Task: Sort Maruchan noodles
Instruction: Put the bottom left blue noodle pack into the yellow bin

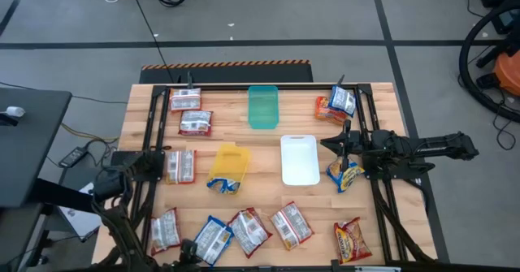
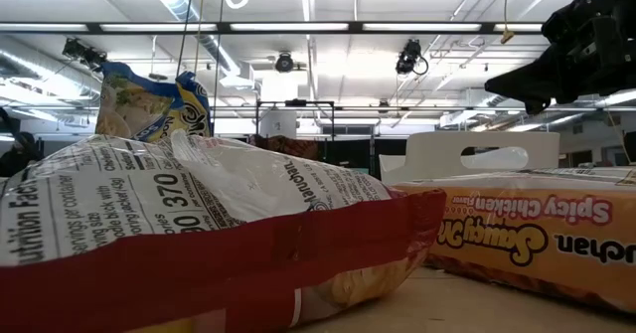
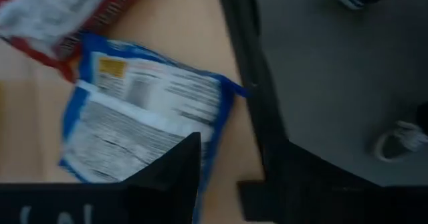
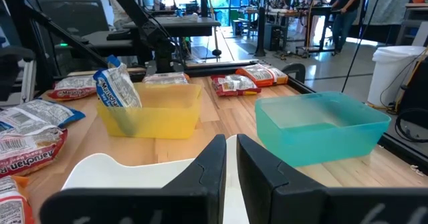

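While hovering low over the blue packet point(image 3: 144, 114) near the table's point(image 1: 268, 146) front edge with left pincer point(image 1: 188, 252) fingers apart, risks nudging it over the rim or snagging the neighbouring red-and-white packet point(image 1: 248, 229); right pincer point(image 1: 345, 138), nearly together and empty, idles beside the white tray point(image 1: 299, 160).

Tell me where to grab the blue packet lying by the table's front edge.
Probably pinch the blue packet by the thin edge away from the red-and-white packet crowding it, coming straight down from above: it lies flat on the table.
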You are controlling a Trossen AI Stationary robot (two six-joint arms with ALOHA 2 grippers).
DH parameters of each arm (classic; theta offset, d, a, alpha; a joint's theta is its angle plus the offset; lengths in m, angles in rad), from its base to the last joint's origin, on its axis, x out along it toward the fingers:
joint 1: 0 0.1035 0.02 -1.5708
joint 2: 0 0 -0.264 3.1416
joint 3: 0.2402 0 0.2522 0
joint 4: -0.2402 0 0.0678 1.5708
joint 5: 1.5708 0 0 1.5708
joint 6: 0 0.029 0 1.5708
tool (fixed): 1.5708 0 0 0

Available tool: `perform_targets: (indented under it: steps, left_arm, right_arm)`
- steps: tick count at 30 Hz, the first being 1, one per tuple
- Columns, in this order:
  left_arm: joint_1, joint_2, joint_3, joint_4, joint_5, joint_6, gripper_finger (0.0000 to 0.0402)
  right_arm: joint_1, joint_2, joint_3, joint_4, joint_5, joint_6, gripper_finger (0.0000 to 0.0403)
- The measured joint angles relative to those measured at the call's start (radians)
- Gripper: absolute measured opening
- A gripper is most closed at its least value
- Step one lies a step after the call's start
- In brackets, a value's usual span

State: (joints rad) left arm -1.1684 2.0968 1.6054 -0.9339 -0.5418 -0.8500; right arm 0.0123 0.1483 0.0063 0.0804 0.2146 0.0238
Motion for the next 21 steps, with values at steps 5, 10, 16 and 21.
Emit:
perform_targets:
  steps: [5, 10, 16, 21]
  left_arm:
    - [-0.001, 0.013, -0.008, -0.043, -0.021, 0.036, 0.0160]
    - [-0.002, 0.051, -0.010, -0.038, -0.050, 0.098, 0.0156]
    - [-0.002, 0.087, -0.008, -0.044, -0.074, 0.165, 0.0155]
    - [0.000, 0.090, -0.009, -0.044, -0.115, 0.166, 0.0127]
  right_arm:
    - [0.000, 0.000, 0.000, 0.000, 0.000, 0.000, 0.0043]
    - [0.000, 0.000, 0.000, 0.000, 0.000, 0.000, 0.0043]
    - [0.000, 0.000, 0.000, 0.000, 0.000, 0.000, 0.0043]
    - [0.000, 0.000, 0.000, 0.000, 0.000, 0.000, 0.0043]
